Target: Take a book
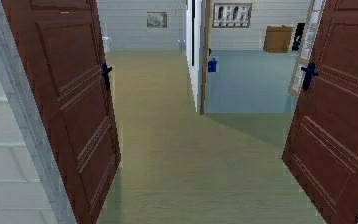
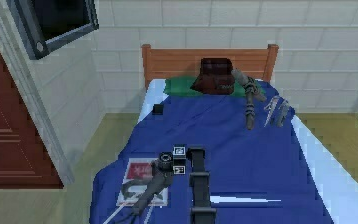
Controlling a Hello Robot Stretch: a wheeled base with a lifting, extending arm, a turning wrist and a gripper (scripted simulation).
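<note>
Blue bedding is being shown across the bed (image 2: 257,150), the largest thing in the arm side view, with a wooden headboard (image 2: 209,58) being set against the pale block wall. A brown door (image 1: 72,95) at the forward view's left and a matching door (image 1: 337,110) at its right are being held wide onto a hallway with a greenish floor (image 1: 157,130). A dark window (image 2: 57,20) is being framed high at the arm side view's left. A dark red bag (image 2: 217,76) is being propped at the head of the bed.

The arm (image 2: 200,195) is being reached out over the near end of the bed. The claw (image 2: 145,190) is being shown at a flat thing with a red and white cover, taken to be the book (image 2: 134,171), which is lying near the bed's foot toward the view's left. Since the book is lying on the bedding right behind the fingers, neither the claw's state nor whether anything is being held can be told.

The book is being judged light, thin and fairly stiff, perhaps slippery on its cover, and it is being bedded flat in soft cloth. An edge or the spine is being favoured as the place to take hold.

A long bat-like thing (image 2: 249,100), some thin grey things (image 2: 277,110), a green thing (image 2: 175,88) and a small black thing (image 2: 158,108) are lying well apart toward the head. Nothing but the yielding bedding is being judged to stand in the way.
</note>
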